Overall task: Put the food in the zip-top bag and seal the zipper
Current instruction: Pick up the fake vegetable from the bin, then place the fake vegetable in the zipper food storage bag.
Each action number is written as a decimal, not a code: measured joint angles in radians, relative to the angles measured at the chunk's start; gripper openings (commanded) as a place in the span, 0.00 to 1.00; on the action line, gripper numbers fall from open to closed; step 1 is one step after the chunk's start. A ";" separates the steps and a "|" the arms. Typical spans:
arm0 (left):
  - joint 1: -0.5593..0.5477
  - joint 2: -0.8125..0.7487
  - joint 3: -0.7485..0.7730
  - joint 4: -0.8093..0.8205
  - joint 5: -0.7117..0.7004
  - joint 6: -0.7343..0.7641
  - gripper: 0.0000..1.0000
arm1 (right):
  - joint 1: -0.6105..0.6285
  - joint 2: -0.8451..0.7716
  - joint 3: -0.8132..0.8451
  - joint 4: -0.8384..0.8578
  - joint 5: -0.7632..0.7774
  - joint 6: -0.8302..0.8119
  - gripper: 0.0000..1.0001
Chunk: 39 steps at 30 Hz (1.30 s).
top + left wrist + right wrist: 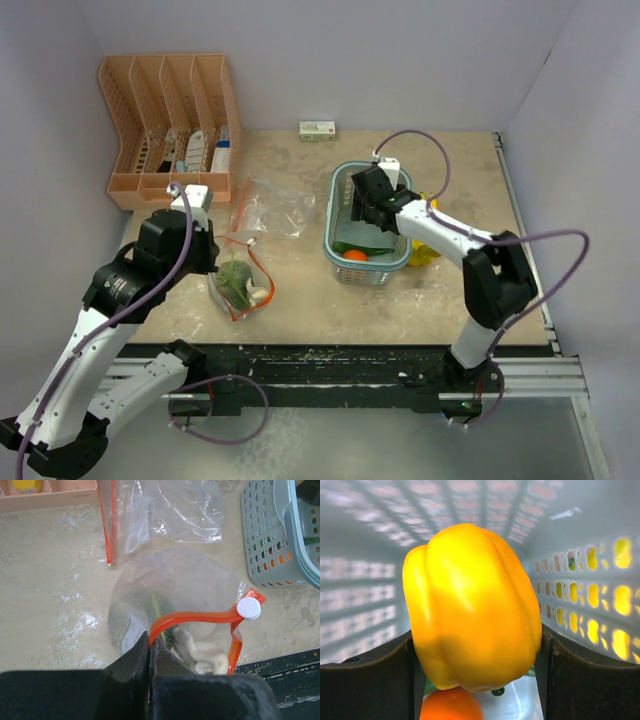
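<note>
rack (pixel 170 130): well beyond the left claw (pixel 151 650), at the far left of the table, not in play.
basket (pixel 372 272): all around the right claw (pixel 476 632), which is down inside it; mesh walls show on every side in the wrist view.
zip-top bag (pixel 175 575): straight ahead of the left claw. that claw is closed to a sliver on the red zipper rim and pinches it, so the mouth arches open.
second bag (pixel 170 510): flat and beyond the held bag, well apart from either claw.
bananas (pixel 424 252): outside the basket, on the right claw's outer side, near the wall.
yellow pepper (pixel 470 595): between the right claw's fingers, a wide grip with both pads against its flanks. its long axis runs up-down in the wrist view, across the closing line.
broccoli head (pixel 235 280): already in the bag, just past the left claw's tips, with a white piece (pixel 200 652) beside it.
long green vegetable (pixel 352 240): in the basket under the right claw, partly hidden.
orange fruit (pixel 451 705): right below the pepper, on the basket floor.
slider (pixel 248 607): at the far end of the rim from the left claw.
key relation: the bag mouth lies off the right claw's left side and nearer the bases. the right arm has the pepper and the left is at the bag. i judge the next move is to lift clear of the basket wall, cross over, and drop into the mouth.
</note>
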 measured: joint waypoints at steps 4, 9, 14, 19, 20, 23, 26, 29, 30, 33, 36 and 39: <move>0.000 0.005 0.000 0.000 0.000 0.000 0.00 | 0.017 -0.199 -0.024 0.043 -0.098 -0.069 0.30; 0.000 0.011 0.000 0.000 -0.001 0.000 0.00 | 0.069 -0.377 -0.040 0.072 -0.197 -0.137 0.31; 0.000 0.019 0.000 0.001 -0.001 0.000 0.00 | 0.323 -0.472 -0.032 0.104 -0.270 -0.201 0.31; 0.000 0.026 0.000 0.001 -0.001 -0.001 0.00 | 0.537 -0.471 -0.037 0.162 -0.395 -0.218 0.31; 0.000 0.026 0.000 0.001 -0.001 -0.001 0.00 | 0.560 -0.472 -0.040 0.175 -0.413 -0.219 0.31; 0.000 0.026 0.000 0.000 -0.001 -0.001 0.00 | 0.626 -0.469 -0.047 0.229 -0.458 -0.228 0.31; 0.000 0.026 0.000 0.000 -0.001 -0.001 0.00 | 0.662 -0.447 -0.047 0.282 -0.496 -0.233 0.31; 0.000 0.025 0.000 0.000 -0.001 -0.001 0.00 | 0.668 -0.388 -0.040 0.320 -0.524 -0.233 0.31; 0.000 0.025 0.000 0.000 -0.001 -0.001 0.00 | 0.671 -0.357 -0.035 0.331 -0.535 -0.232 0.31; 0.000 0.023 0.000 0.000 -0.001 -0.001 0.00 | 0.672 -0.275 -0.031 0.343 -0.535 -0.225 0.31; 0.000 0.021 0.000 0.000 0.000 -0.001 0.00 | 0.673 -0.202 -0.029 0.340 -0.512 -0.209 0.31; 0.000 0.019 0.000 0.000 0.005 -0.002 0.00 | 0.672 -0.149 0.000 0.325 -0.484 -0.176 0.33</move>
